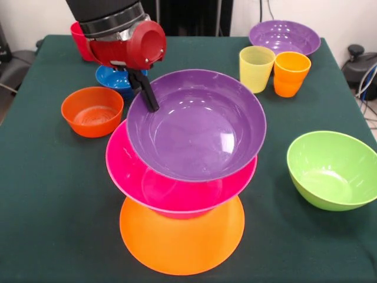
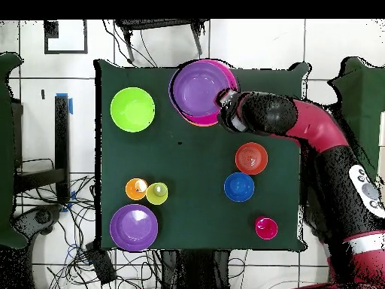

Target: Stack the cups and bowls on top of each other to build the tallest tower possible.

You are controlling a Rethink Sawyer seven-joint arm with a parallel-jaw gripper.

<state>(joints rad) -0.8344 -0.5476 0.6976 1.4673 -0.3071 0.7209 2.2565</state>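
Your fingers [image 1: 148, 94] pinch the purple bowl [image 1: 197, 127] by its rim at about ten o'clock — you're seating it atop the tower [image 1: 182, 200], upright on the hot pink bowl [image 1: 132, 171] over the upturned orange base [image 1: 177, 244], near the surface's [image 1: 47, 206] front edge. I judge the next move calls for levelling before letting go — then the lime green bowl [image 1: 333, 171] at three o'clock.
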